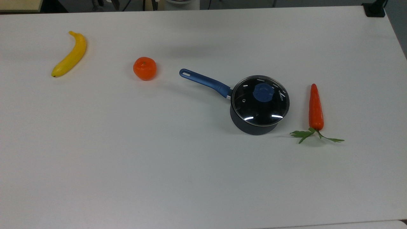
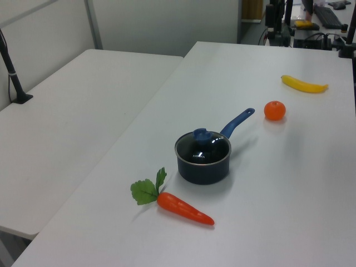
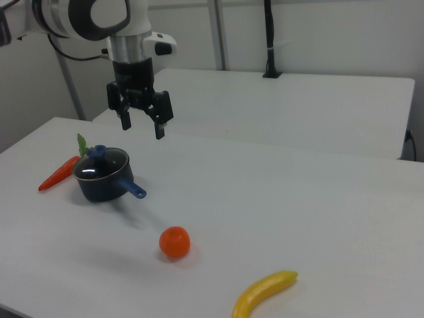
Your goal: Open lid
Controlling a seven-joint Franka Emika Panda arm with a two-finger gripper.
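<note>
The round glass lid [image 1: 260, 101] with its blue knob [image 1: 263, 92] sits flat on the dark saucepan [image 1: 252, 125], whose blue handle [image 1: 205, 81] points toward the top view's upper left. The lid [image 2: 202, 148] also shows in the left view, and the lid [image 3: 101, 164] in the right view. My gripper [image 3: 142, 126] hangs open in the air in the right view, well above the table and up and to the right of the saucepan [image 3: 101, 183], with nothing between its fingers.
An orange carrot [image 1: 315, 108] with green leaves lies right of the pan in the top view. A tangerine [image 1: 144, 68] sits left of the handle tip, and a banana [image 1: 70, 55] lies at the far left. A second white table [image 2: 61, 128] adjoins.
</note>
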